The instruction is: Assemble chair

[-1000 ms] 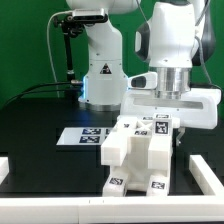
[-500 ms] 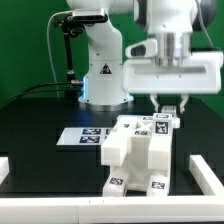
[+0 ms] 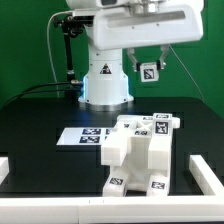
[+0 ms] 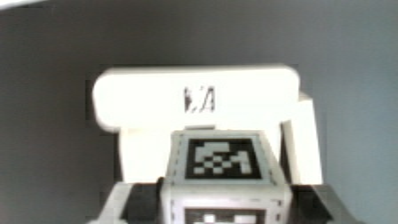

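Note:
The partly built white chair (image 3: 138, 152) stands on the black table, blocky, with tags on its top and front faces. High above it my gripper (image 3: 150, 71) hangs shut on a small white tagged chair part (image 3: 150, 69), clear of the assembly. In the wrist view that part (image 4: 222, 160) sits between my fingers (image 4: 135, 203), its tag facing the camera. My gripper (image 4: 222, 206) grips its sides. Beyond it, blurred, lies a white slab of the chair (image 4: 192, 96).
The marker board (image 3: 84, 136) lies flat behind the chair toward the exterior view's left. The arm's white base (image 3: 105, 78) stands at the back, with a black stand (image 3: 66, 50) beside it. White rails (image 3: 203, 170) (image 3: 6, 166) border the table sides and front.
The gripper has lifted up and toward the exterior view's left from behind the chair, carrying the small tagged part with it. The chair has stayed in place.

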You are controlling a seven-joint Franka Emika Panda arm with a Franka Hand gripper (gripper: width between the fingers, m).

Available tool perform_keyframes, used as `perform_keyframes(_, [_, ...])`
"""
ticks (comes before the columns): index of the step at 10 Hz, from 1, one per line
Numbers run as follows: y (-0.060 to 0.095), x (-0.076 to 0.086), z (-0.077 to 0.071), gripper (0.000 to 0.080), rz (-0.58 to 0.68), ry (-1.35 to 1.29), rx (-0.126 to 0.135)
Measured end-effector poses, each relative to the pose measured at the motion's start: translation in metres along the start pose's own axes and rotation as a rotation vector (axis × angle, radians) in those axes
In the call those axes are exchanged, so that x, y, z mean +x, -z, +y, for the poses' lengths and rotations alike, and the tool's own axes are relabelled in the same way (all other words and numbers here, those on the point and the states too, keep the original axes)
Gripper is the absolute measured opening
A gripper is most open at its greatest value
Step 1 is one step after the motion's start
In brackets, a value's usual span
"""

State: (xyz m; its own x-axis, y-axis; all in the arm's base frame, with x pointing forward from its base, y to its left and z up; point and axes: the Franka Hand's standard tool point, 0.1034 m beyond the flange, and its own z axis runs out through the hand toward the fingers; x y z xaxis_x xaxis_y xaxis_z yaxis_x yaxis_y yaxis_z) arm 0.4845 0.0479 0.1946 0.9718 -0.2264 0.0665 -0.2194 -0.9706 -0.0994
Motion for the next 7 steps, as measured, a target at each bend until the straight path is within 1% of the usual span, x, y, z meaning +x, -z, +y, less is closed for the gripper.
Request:
perform_keyframes(1, [0.003,0.017,-0.003,0.0284,0.007,0.005,-0.018])
perform_keyframes(3, [-0.001,0.012,-0.002,0.0284,0.004,0.006,-0.019])
perform_keyframes(4, [-0.004,0.016,0.0,0.0284,0.002,0.031,-0.017])
perform_keyframes(5, [-0.014,0.033,0.01,0.0284,0.007,0.063,-0.021])
perform_keyframes(7, [-0.02,0.076,0.017,0.0284,0.054,0.099,-0.015])
